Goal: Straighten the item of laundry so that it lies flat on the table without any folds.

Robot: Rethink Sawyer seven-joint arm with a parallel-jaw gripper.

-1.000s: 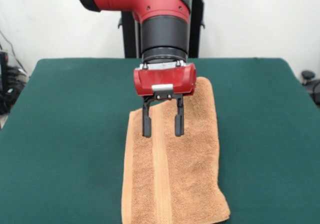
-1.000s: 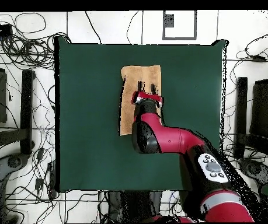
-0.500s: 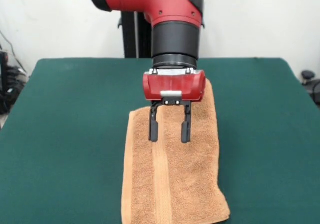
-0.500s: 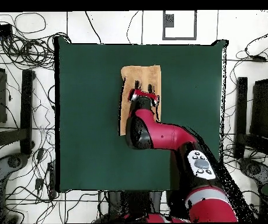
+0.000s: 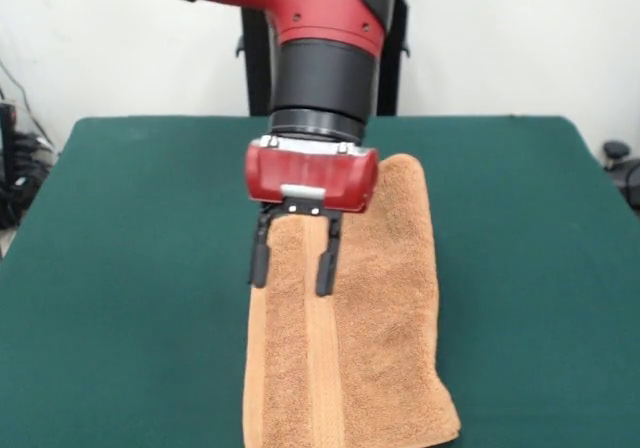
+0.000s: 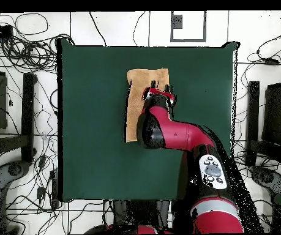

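Observation:
The item of laundry (image 5: 385, 318) is an orange-tan terry towel lying as a long narrow strip near the middle of the green table (image 5: 120, 268), with a woven band running along its length. It looks doubled over lengthwise. My gripper (image 5: 292, 265) hangs open over the strip's picture-left part, one finger at the towel's left edge and the other over the band, and nothing is held. I cannot tell whether the tips touch the cloth. From overhead, the gripper (image 6: 160, 92) and the red arm cover much of the towel (image 6: 144, 79) on the table (image 6: 87, 122).
In the overhead view, tangled cables (image 6: 20, 37) lie on the floor around the table, and dark stands (image 6: 8, 104) flank both sides. Wide green cloth surrounds the towel on every side.
In the front view the open gripper has swung from the towel's middle toward its picture-left edge. The towel itself lies as before.

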